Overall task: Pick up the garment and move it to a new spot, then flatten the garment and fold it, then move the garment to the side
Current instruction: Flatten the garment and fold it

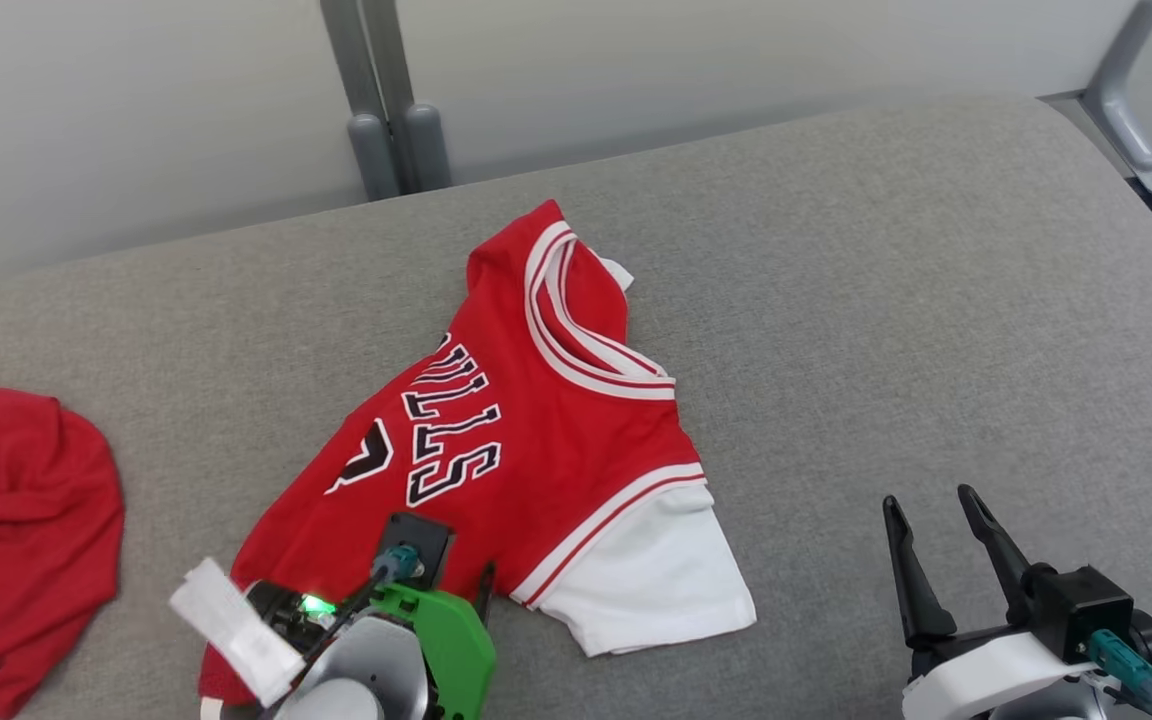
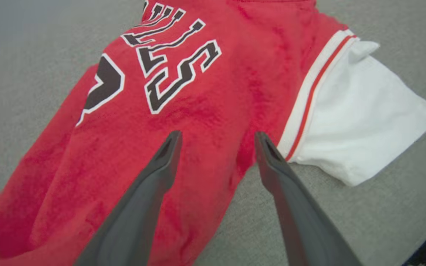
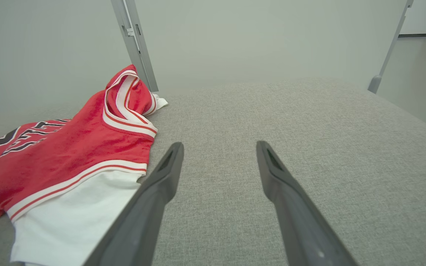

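Both pairs of jaws are wide apart and hold nothing. The left jaws hang just over the bottom half of the shirt. The right jaws wait over bare cushion, at 4 o'clock from the shirt and well apart from it.

The big grey cushion point(image 1: 936, 300) carries it all. The red shirt point(image 1: 536, 430) lies in the middle, front side up, slanted and bumpy. Another red cloth point(image 1: 16, 520) sits at 9 o'clock, well apart. One white sleeve point(image 1: 656, 570) sticks out flat at 5 o'clock. The collar point(image 1: 586, 330) stands up in a hump at 12 o'clock.

I think the shirt is at its new spot, so flattening comes next. That needs both jaws to pinch edges and pull the hump smooth.
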`<state>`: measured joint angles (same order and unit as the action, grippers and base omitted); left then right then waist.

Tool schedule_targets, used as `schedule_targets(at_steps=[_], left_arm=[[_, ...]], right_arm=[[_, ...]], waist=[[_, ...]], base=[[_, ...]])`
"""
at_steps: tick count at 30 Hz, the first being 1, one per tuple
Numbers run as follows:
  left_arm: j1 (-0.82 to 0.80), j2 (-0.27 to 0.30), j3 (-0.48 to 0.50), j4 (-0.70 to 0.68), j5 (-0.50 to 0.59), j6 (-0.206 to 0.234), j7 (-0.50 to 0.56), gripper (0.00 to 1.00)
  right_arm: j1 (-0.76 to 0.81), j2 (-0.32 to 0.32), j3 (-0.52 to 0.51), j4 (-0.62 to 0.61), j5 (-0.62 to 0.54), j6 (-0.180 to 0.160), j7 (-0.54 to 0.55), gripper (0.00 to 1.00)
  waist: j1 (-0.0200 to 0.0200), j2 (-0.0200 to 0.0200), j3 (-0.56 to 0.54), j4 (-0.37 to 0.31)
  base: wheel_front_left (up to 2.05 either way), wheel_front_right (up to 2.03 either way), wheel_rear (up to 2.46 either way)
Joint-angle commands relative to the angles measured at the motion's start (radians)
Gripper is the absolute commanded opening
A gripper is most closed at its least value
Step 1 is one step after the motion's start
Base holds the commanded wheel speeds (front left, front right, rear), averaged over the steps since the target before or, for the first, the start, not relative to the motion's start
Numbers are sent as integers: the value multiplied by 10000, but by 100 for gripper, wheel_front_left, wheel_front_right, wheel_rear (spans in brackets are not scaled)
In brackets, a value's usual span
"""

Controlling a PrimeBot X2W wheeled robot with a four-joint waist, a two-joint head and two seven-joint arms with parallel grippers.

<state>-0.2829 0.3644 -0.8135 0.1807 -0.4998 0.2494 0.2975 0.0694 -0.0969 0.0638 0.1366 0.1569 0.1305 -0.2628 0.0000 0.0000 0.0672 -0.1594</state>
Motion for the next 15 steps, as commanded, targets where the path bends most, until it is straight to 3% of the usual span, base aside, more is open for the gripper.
schedule_targets(at_steps=[1, 3, 4, 5, 10, 15], left_arm=[[-361, -3, -189, 660, 206, -158, 86, 100], [-678, -347, -293, 1772, 138, -408, 29, 100], [-814, -508, -299, 2323, 77, -521, -10, 89], [-934, -644, -274, 2669, -8, -628, -126, 0], [-1199, -1271, -311, 3884, -401, -1430, -571, 0], [-2039, -2056, -261, 3798, -212, -1592, -1775, 0]], right_arm=[[-115, 32, -14, 6, 30, 5, -31, 100], [-125, 56, -31, 18, 33, 5, -31, 100], [-153, 73, -20, 24, 38, 5, -31, 100], [-172, 86, -17, 32, 50, 5, -31, 100], [-114, 149, -153, 28, 66, 5, -31, 100], [-88, 200, -253, -13, 57, 5, -31, 100]], waist=[[0, 0, 249, -369], [0, 0, 339, -529], [0, 0, 377, -638], [0, 0, 402, -714], [0, 0, 436, -970], [0, 0, 489, -1056]], base=[[0, 0, 0], [0, 0, 0], [0, 0, 0], [0, 0, 0], [0, 0, 0], [0, 0, 0]])
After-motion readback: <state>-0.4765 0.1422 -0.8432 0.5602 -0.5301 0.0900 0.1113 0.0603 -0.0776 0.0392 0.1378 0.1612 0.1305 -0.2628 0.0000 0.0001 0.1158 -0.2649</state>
